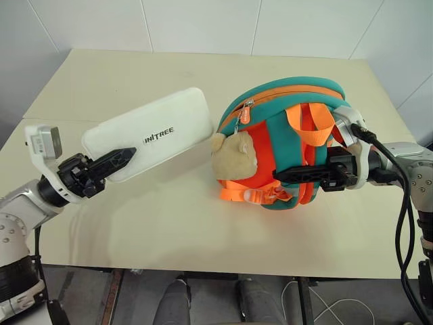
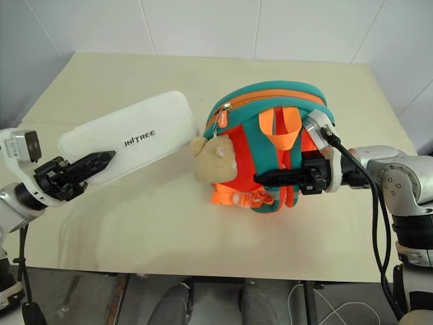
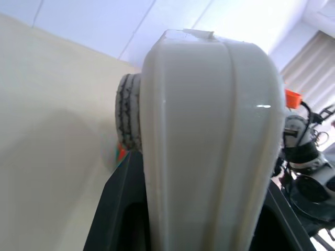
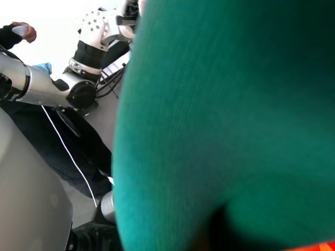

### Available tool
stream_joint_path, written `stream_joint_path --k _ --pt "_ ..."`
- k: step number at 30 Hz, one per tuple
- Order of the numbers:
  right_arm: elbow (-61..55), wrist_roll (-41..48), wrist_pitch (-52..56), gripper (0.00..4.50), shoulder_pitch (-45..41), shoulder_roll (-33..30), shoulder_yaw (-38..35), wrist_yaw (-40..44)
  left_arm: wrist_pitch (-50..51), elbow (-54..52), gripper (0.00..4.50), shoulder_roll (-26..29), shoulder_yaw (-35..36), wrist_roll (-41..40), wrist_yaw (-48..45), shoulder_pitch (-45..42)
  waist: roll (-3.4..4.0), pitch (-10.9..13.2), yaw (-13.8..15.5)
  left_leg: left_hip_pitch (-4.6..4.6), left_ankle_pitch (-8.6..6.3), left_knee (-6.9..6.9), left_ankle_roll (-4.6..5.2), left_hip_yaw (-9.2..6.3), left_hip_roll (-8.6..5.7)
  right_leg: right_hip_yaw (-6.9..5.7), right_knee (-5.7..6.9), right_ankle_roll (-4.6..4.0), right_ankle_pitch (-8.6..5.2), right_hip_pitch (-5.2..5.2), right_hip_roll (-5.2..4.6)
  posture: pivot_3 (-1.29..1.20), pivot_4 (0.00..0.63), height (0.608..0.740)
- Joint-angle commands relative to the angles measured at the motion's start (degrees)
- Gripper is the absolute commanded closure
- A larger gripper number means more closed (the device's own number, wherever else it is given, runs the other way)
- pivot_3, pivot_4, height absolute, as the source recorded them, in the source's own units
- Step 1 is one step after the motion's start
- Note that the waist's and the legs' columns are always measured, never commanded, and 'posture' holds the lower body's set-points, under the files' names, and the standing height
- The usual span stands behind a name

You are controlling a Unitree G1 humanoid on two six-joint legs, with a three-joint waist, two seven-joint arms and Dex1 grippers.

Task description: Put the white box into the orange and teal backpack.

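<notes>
The left gripper (image 1: 120,160) is clamping its two black fingers on the near end of the flat, long white rectangular box (image 1: 152,132) with rounded corners, holding it tilted above the left part of the pale beige tabletop (image 1: 135,74). Dark lettering reading "INITREE" is showing on the box's upper face, close to the fingertips. The box's far end is pointing toward the small rounded orange and teal backpack (image 1: 287,145) and ending just beside its teal rim.

The backpack is standing toward the right side of the tabletop, its orange zipper band running along the top and an orange webbing loop hanging over its front. A tan plush animal (image 1: 233,157) is hanging on the backpack's left side, nearest the box.

The right gripper (image 1: 284,176) is reaching in from the right edge, its fingers closed together across the backpack's lower front at the teal straps.
</notes>
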Motion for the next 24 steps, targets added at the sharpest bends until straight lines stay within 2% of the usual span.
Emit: stream_joint_path --k 1,7,14,24 --pt "-0.7 -1.2 -1.1 4.47 0.4 1.0 1.1 1.5 0.4 -4.0 3.26 2.2 -1.6 -4.1 -2.3 -1.1 0.01 0.0 0.0 0.01 0.0 0.01 0.0 0.0 -0.01 0.01 0.0 0.0 0.0 0.01 -0.01 0.0 0.15 0.74" --pt "-1.0 -2.1 -1.4 4.47 0.4 2.2 1.4 1.4 -5.2 -2.3 3.26 5.4 -8.3 2.0 -6.9 -2.4 0.01 0.0 -0.1 0.01 0.0 -0.02 0.0 0.0 0.0 0.01 0.0 -0.02 -0.01 0.0 0.03 0.0 0.15 0.74" --pt "-1.7 -2.6 -1.0 4.47 0.6 1.6 1.0 2.5 -19.3 9.7 3.26 5.3 -18.9 16.6 -10.9 -14.5 -0.01 0.0 0.5 0.06 0.02 0.06 0.0 -0.01 -0.04 -0.03 0.01 0.0 0.01 0.11 0.03 0.0 0.15 0.74" --pt "-0.7 -4.8 -2.6 4.47 -0.4 -1.4 1.5 7.2 -29.3 15.9 3.26 6.2 -31.1 29.5 -21.0 -24.5 0.0 0.0 0.5 0.02 -0.01 -0.01 0.04 -0.01 -0.06 -0.05 -0.1 0.04 0.0 0.13 0.01 0.0 0.15 0.74"
